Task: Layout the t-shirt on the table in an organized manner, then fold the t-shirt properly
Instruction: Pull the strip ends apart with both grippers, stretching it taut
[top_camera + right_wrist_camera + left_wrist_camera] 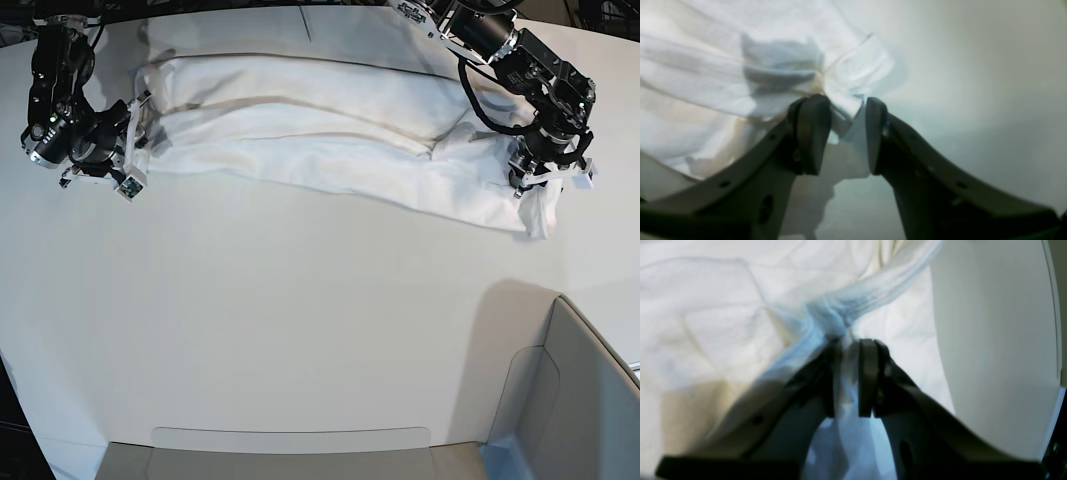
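Over the t-shirt point(330, 150), both tools point(846, 340) low.

- The t-shirt point(310, 140) is plain white on the side showing, stretched out in a long band across the far part of the table point(300, 330), running side to side
- It is not flat: long lengthwise folds and ridges run through it, and its near edge slants down toward the right of the base view
- One end is bunched into a tight twist of cloth point(833, 316), lifted a little and hanging in a small drooping flap
- The other end shows a doubled-over hem corner point(857, 73), wrinkled
- The table is wide, smooth and white, bare in front of the shirt
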{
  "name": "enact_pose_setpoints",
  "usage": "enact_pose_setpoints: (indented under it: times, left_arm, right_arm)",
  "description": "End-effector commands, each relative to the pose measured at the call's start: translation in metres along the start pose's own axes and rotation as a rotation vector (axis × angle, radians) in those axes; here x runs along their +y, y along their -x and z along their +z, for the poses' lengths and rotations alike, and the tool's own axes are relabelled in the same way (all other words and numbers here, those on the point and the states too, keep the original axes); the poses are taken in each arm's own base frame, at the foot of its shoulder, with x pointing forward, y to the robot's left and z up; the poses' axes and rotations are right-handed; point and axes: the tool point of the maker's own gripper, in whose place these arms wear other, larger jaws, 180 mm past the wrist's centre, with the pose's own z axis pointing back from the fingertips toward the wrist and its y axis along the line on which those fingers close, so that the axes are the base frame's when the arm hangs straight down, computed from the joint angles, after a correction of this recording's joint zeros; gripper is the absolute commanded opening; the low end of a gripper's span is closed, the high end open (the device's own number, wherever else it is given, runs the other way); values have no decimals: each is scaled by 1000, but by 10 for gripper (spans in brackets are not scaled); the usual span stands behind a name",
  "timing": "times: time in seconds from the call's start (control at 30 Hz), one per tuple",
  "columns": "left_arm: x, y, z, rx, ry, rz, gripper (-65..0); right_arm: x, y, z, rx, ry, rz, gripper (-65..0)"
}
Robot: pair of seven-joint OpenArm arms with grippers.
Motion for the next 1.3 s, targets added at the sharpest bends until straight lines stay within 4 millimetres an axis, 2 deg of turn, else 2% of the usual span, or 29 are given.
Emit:
enact_pose_setpoints:
  times: [0.0,0.07,0.13,0.23,0.33,0.4,0.43,0.63,0.73,0.9,1.0,1.07,1.17,1.27]
  left_arm:
    - [-5,-13,1,-44,5,-9,-554]
    - [-7,-27,1,-104,-4,26,-554]
    - [-1,-45,3,-157,-41,90,-553]
    - [9,-56,-4,-172,-76,158,-553]
    - [40,-68,-6,-216,-154,243,-553]
    - [51,-72,-9,-240,-166,317,-553]
    - [52,-72,-11,-236,-161,346,-553]
    - [21,-79,-10,-198,-105,290,-553]
    - [4,-82,-10,-196,-85,228,-553]
    - [5,-89,1,-204,-113,114,-551]
    - [4,-101,18,-252,-128,36,-551]
    - [4,-101,24,-244,-141,-17,-551]
    - [5,-106,30,-236,-154,-63,-551]
    - [9,-105,32,-226,-166,-75,-551]
  right_arm:
    - [-13,-10,12,-40,46,19,-434]
    - [-21,-12,18,-56,72,6,-434]
    - [-30,-25,22,-94,95,-9,-434]
    - [-39,-39,28,-136,118,-20,-434]
    - [-49,-61,35,-195,143,-26,-433]
    - [-55,-74,41,-229,160,-26,-433]
    - [-54,-79,42,-246,157,-30,-434]
    - [-33,-94,32,-294,99,-63,-434]
    - [-18,-90,24,-288,60,-80,-433]
    - [0,-83,15,-288,11,-127,-431]
    - [2,-75,18,-361,-36,-248,-431]
    - [4,-69,21,-422,-78,-333,-431]
    - [10,-52,13,-470,-164,-470,-431]
    - [23,-26,-2,-470,-264,-603,-431]
